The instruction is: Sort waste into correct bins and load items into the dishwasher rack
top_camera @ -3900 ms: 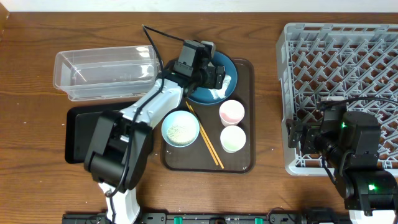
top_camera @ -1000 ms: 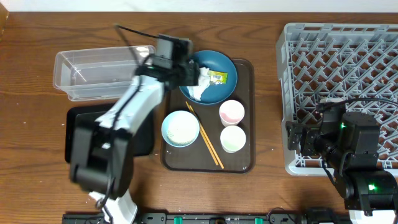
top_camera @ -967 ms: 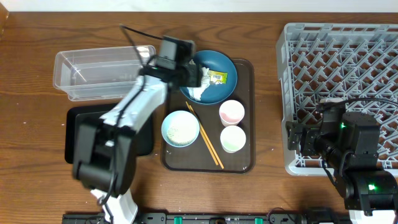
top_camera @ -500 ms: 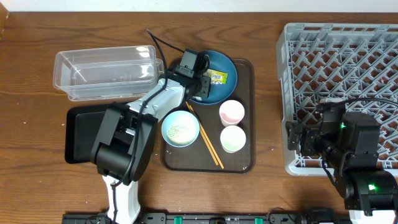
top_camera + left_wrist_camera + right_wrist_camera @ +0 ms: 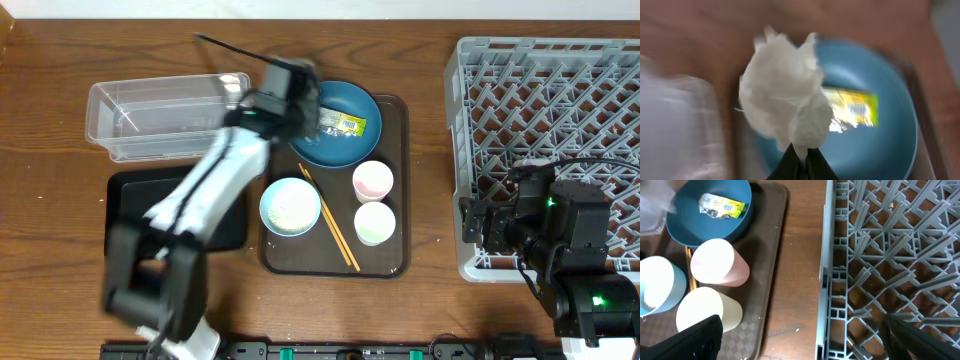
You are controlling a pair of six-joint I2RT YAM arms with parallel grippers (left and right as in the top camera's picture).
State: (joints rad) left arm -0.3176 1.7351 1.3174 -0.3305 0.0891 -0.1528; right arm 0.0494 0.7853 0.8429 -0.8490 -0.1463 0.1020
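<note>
The tissue (image 5: 782, 95) is plain white against the dark-blue plate (image 5: 345, 152), where the wrapper (image 5: 346, 123) shows yellow-green with small print. On the brown tray (image 5: 395, 255), the bowl (image 5: 264, 208) at 8 o'clock is light blue outside and white inside. There is a pink cup (image 5: 372, 181) at 3 o'clock and a pale-green cup (image 5: 374, 222) at 5 o'clock. The rack (image 5: 550, 90) is grey, a diamond lattice. The tabletop (image 5: 60, 300) is brown woodgrain.

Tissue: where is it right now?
Left wrist view: the crumpled white tissue is pinched in the left gripper, raised over the dark-blue plate, left of the yellow-green wrapper.
</note>
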